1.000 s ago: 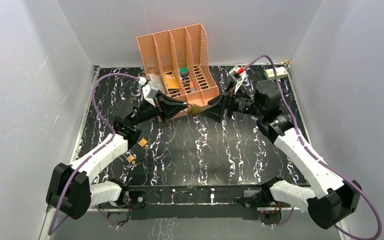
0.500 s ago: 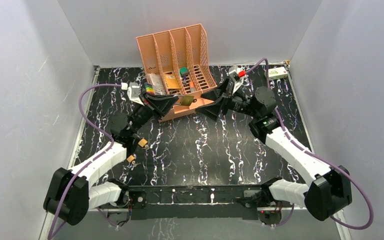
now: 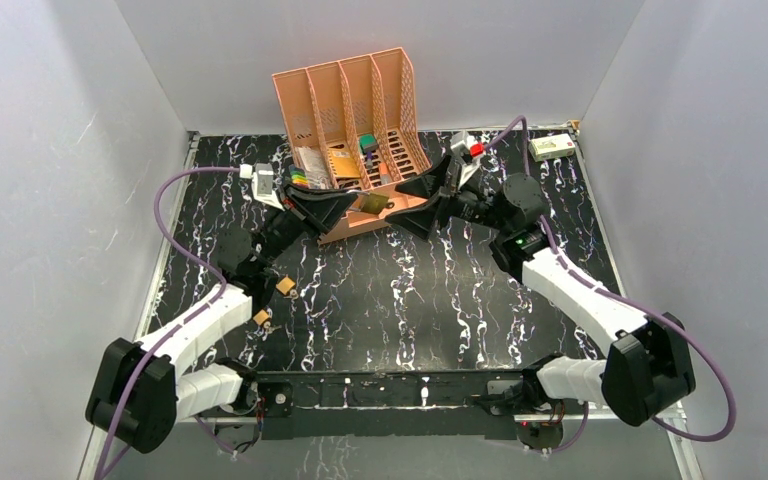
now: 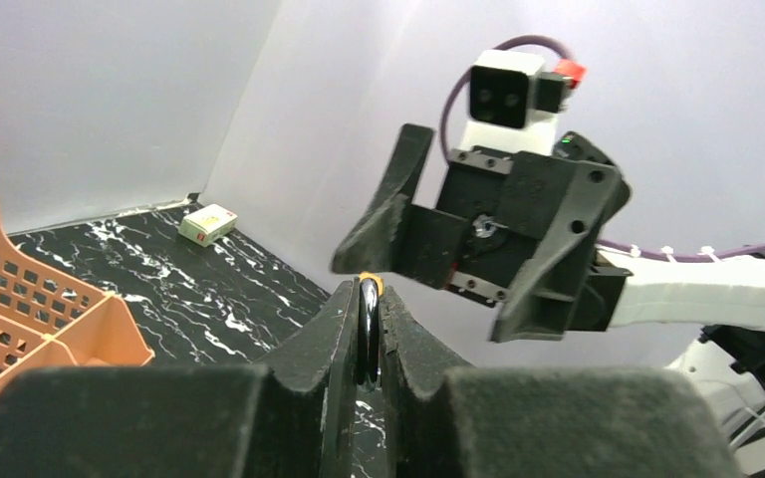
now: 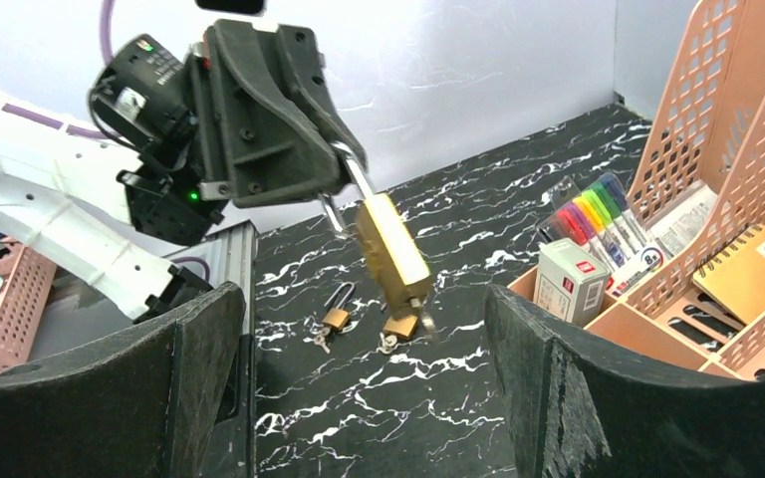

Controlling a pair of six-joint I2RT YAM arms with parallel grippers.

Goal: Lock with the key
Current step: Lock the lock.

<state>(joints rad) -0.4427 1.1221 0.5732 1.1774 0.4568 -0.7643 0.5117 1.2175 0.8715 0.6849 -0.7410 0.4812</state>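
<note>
Brass padlock [image 5: 393, 254]: hanging unlatched, left end effector [image 5: 344, 167] pinching its shackle; right end effector [image 3: 398, 203] gaping empty; locking seemingly pending.

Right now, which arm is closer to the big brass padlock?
Left. The left gripper pinches the brass padlock by its shackle, so it hangs from those fingers. The right gripper faces it with its fingers wide open, close but not touching.

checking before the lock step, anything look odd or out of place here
The large brass padlock hangs tilted in midair, pinched by its shackle in the left gripper. Two small padlocks lie loose on the table. Nothing looks spilled or damaged.
</note>
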